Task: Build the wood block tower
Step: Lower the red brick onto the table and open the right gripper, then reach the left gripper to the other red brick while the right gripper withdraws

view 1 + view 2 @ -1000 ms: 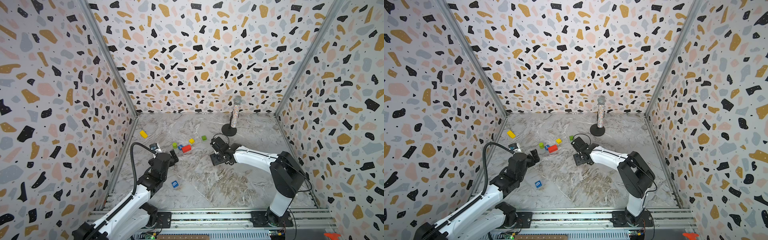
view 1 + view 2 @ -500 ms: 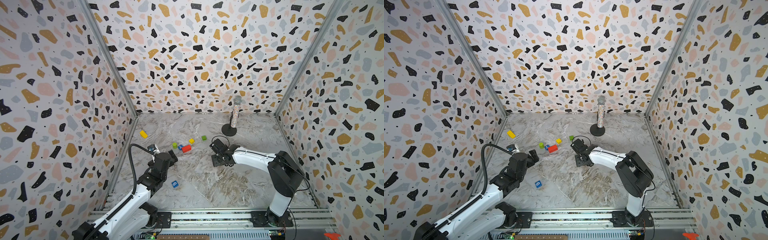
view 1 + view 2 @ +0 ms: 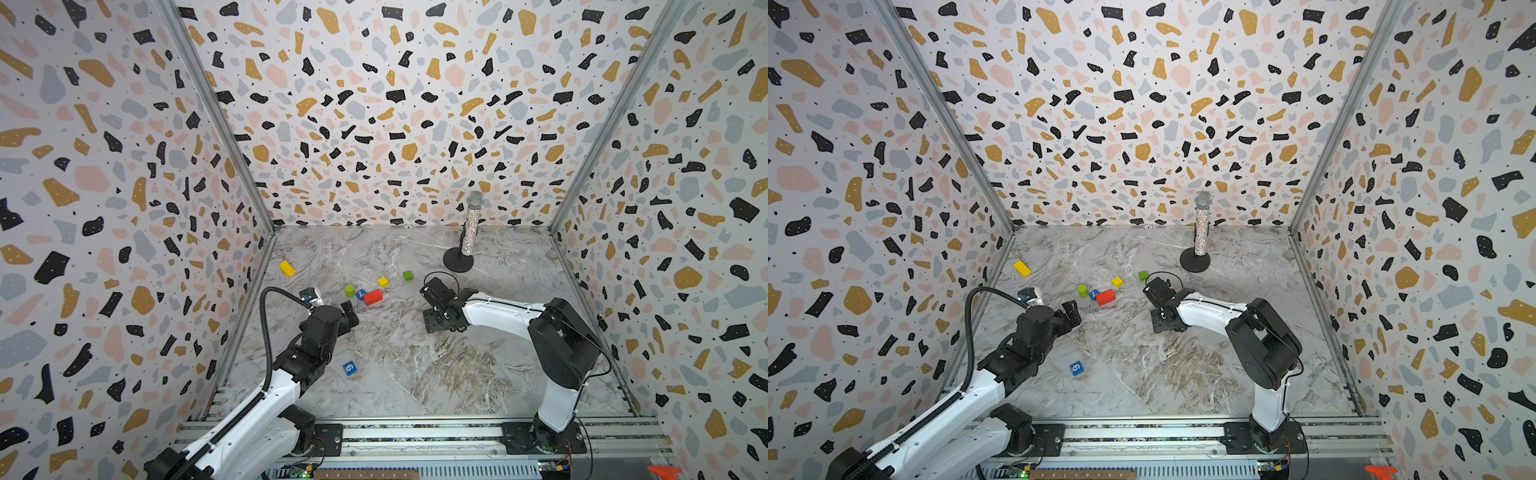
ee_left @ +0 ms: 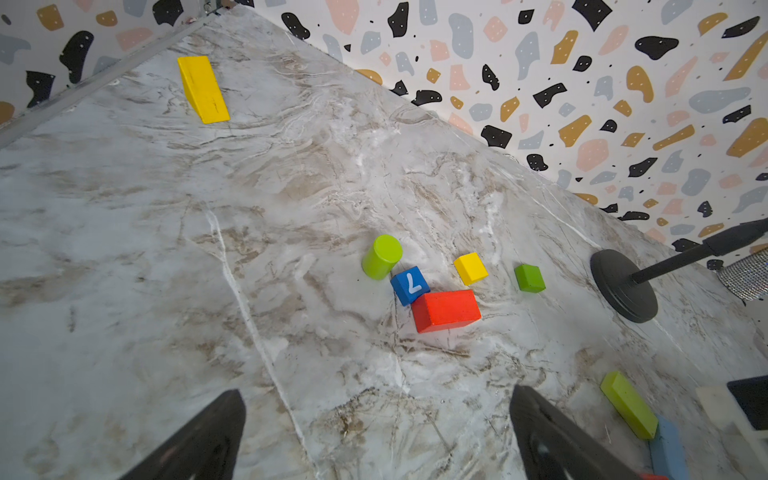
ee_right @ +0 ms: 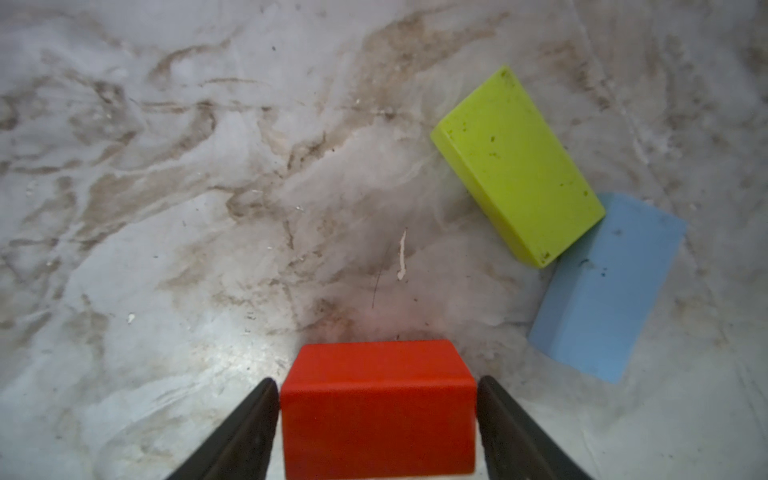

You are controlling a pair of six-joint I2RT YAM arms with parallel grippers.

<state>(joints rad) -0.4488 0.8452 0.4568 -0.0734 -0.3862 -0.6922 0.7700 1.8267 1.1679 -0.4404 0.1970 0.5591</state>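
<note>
Right wrist view: matte red brick (image 5: 378, 407) between right jaws, contact unclear; left jaws gape wide.

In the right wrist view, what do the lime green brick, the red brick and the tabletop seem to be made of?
The lime green brick: probably painted wood; flat matte coat with dark specks and chipped spots. The red brick: likely the same, even matte paint, softly rounded edges. The tabletop: marble-look surface, grey-white with brown veining; real stone or printed sheet, cannot tell.
</note>
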